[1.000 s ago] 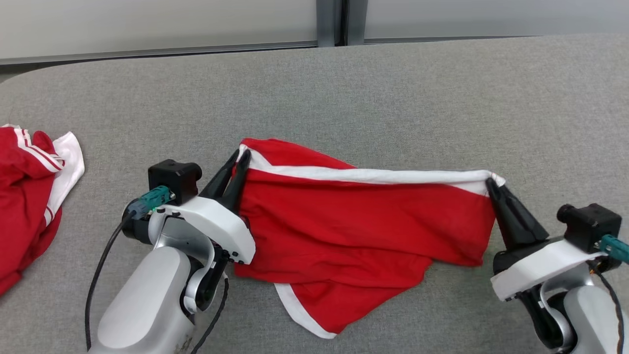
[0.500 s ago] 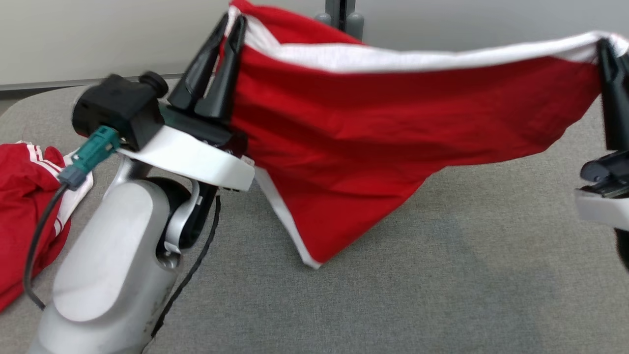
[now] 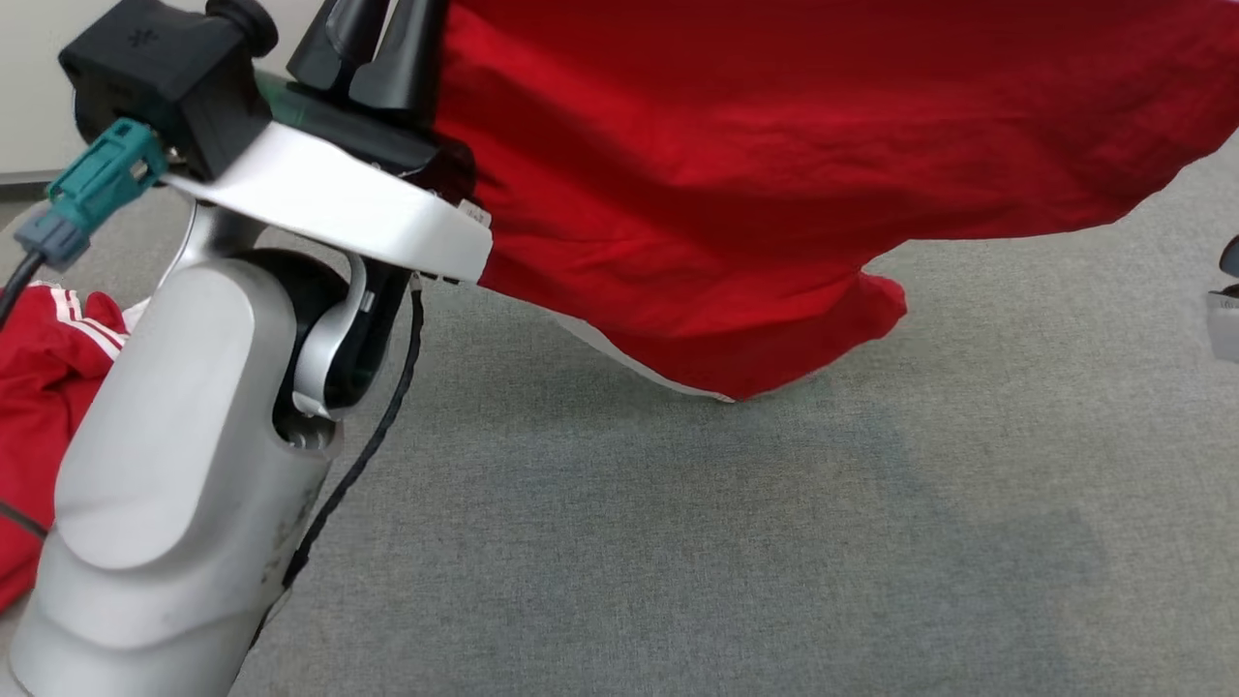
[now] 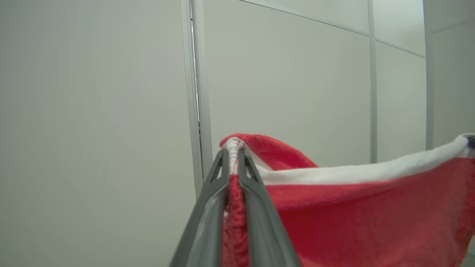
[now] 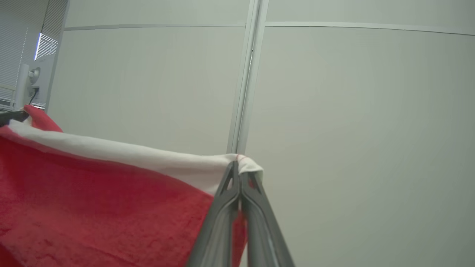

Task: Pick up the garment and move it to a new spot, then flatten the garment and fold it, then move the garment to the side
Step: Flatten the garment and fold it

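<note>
The left gripper [image 4: 233,155] pinches one white-banded corner of the red cloth garment [image 3: 726,194], the right gripper [image 5: 238,166] the other; it hangs stretched over the grey felt table [image 3: 678,542], likely so it spreads flat.

Two red, white-trimmed cloth garments are counted: a raised garment [image 3: 736,174] and a crumpled garment [image 3: 53,353] at the left edge of the grey felt worktop [image 3: 774,542]. Two dark-fingered grippers are counted: left gripper [image 4: 233,152], right gripper [image 5: 237,165].

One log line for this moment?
left gripper: shut on garment corner | right gripper: shut on opposite corner | garment: held up, stretched between, low tip near table | other garment: on table
</note>
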Controlling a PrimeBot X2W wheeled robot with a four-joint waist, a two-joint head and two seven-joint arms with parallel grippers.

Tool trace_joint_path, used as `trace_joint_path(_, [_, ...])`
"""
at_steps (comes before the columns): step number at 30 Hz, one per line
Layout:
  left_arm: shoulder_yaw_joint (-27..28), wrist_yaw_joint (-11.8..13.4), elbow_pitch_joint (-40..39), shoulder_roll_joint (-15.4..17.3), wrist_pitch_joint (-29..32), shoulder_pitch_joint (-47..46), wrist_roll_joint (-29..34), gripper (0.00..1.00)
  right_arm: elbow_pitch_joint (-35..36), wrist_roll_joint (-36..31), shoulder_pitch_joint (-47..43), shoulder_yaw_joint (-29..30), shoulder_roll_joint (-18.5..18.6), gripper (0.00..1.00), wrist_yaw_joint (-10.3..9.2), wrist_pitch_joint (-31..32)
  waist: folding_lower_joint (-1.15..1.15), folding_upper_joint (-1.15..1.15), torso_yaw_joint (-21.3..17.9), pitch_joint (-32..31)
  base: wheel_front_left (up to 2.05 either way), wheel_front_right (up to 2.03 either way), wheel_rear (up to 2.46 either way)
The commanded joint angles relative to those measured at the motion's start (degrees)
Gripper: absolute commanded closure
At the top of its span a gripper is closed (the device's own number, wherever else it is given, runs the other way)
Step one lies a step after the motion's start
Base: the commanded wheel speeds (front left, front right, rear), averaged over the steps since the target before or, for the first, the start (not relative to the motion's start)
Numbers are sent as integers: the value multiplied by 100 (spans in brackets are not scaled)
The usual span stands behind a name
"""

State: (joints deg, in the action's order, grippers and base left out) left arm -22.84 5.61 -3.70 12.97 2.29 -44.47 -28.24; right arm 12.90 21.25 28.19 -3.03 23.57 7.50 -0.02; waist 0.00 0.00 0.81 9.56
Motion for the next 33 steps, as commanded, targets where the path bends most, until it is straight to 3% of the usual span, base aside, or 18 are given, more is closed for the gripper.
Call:
trace_joint_path(1, [41, -17, 134, -8, -32, -196, 5, 100, -98, 70, 178, -57, 11, 100, -2, 11, 0, 0, 5, 120, 0, 0, 0])
trace_joint_path(5, [70, -124, 582, -150, -123, -619, -90, 100, -429, 241, 647, -206, 63, 100, -2, 41, 0, 0, 16, 346, 0, 0, 0])
trace_joint_path(11, [203, -314, 1986, -470, -643, -1828, -90, 100, -1534, 597, 2232, -775, 106, 100, -1, -116, 0, 0, 25, 866, 0, 0, 0])
trace_joint_path(20, [375, -485, 4416, -762, -1637, -3259, 38, 100, -3972, 794, 4330, -1768, -484, 100, -1, -833, 0, 0, -101, 1224, 0, 0, 0])
trace_joint_path(28, [499, -511, 6004, -940, -1750, -2837, 22, 100, -6181, 1060, 4401, -2720, -1338, 100, -1, -1093, 0, 0, -252, 1413, 0, 0, 0])
trace_joint_path(33, [560, -559, 6491, -992, -1753, -2098, -106, 100, -6910, 1497, 3898, -3182, -1644, 100, -1, -1289, 0, 0, -268, 1473, 0, 0, 0])
